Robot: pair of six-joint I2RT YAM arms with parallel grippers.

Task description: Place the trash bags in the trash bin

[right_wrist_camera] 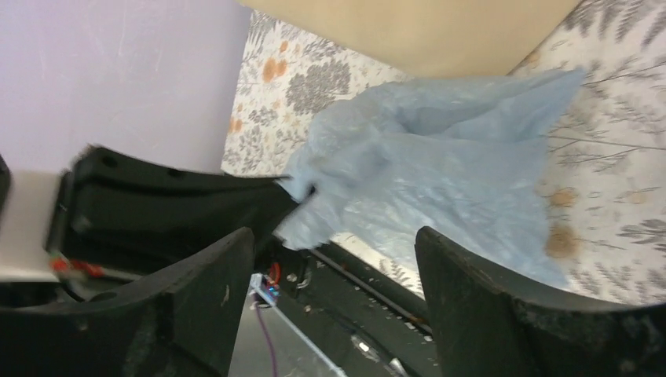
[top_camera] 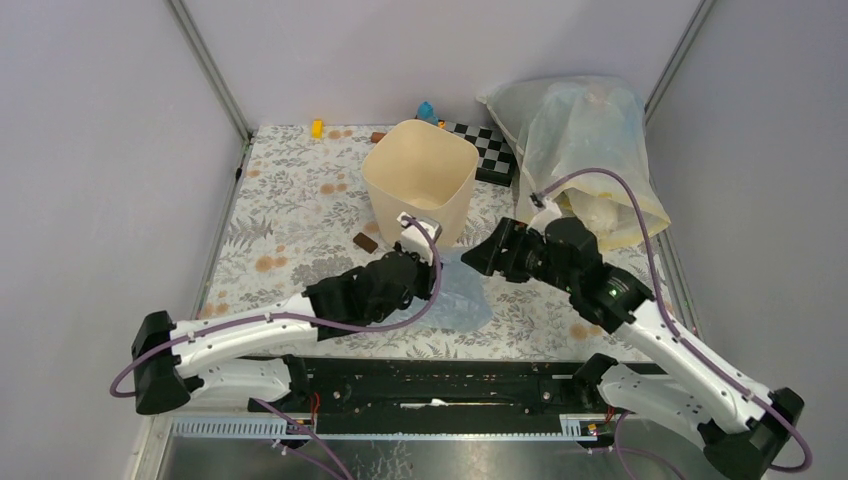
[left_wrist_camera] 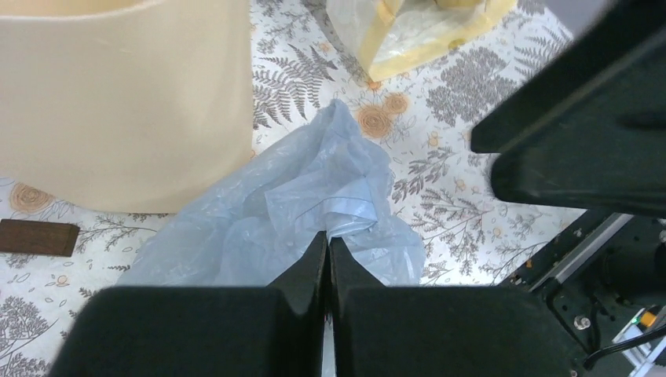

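Observation:
The pale-blue trash bag (top_camera: 466,300) lies crumpled on the flowered table just in front of the cream-beige trash bin (top_camera: 420,175). My left gripper (top_camera: 432,263) is shut on a bunched edge of the bag; in the left wrist view the closed tips (left_wrist_camera: 327,237) pinch the bag (left_wrist_camera: 306,188) beside the bin wall (left_wrist_camera: 118,102). My right gripper (top_camera: 482,258) is open and empty, facing the bag from the right. In the right wrist view it (right_wrist_camera: 336,237) stands apart from the bag (right_wrist_camera: 432,173), with the bin (right_wrist_camera: 424,31) above.
A large yellowish-clear sack (top_camera: 590,150) stands at the back right, also in the left wrist view (left_wrist_camera: 408,31). A checkerboard (top_camera: 488,147) lies behind the bin. A brown block (top_camera: 365,241) lies left of the bin, and small toys (top_camera: 317,127) sit at the back edge.

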